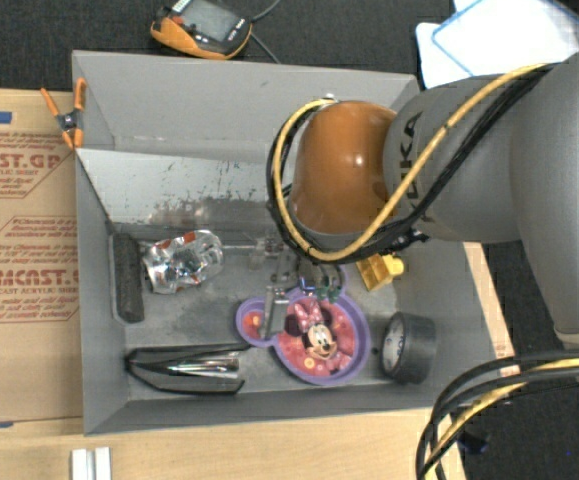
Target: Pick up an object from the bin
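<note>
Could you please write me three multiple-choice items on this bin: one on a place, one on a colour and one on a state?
1. Where in the bin does the black tape roll lie?
A. by the left wall
B. just right of the Minnie Mouse plate
C. in the far corner

2. What colour is the plate's rim?
A. green
B. purple
C. white

3. How is the hand placed?
A. low in the bin, over the plate's left edge
B. outside the bin
C. resting on the tape roll

Answers:
1 B, the roll sits beside the plate's right rim.
2 B, a purple rim rings the pink picture.
3 A, it hangs just above that edge.
</note>
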`<state>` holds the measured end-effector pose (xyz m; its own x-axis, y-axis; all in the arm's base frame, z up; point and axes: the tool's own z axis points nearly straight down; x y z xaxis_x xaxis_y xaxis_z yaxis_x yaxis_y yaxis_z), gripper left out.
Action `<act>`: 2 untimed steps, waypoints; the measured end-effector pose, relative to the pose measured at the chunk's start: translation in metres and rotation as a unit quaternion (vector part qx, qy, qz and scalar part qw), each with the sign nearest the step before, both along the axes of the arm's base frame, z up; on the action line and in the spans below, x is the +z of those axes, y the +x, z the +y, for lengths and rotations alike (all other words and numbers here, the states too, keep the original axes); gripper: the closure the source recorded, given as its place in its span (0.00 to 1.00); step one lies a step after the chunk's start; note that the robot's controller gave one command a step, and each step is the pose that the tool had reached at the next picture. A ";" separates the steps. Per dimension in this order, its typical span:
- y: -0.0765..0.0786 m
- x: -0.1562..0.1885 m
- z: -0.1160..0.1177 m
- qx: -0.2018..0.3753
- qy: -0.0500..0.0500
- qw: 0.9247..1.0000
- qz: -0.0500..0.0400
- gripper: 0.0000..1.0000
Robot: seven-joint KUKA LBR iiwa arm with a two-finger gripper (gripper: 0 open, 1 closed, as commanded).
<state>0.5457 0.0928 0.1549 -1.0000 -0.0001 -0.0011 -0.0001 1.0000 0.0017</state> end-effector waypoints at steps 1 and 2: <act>0.011 -0.085 -0.031 -0.020 0.001 1.000 0.000 0.00; 0.009 -0.085 -0.035 -0.077 0.003 0.997 -0.006 0.00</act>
<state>0.5551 0.0576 0.0700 -0.9880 0.1540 -0.0123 0.1539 0.9880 0.0087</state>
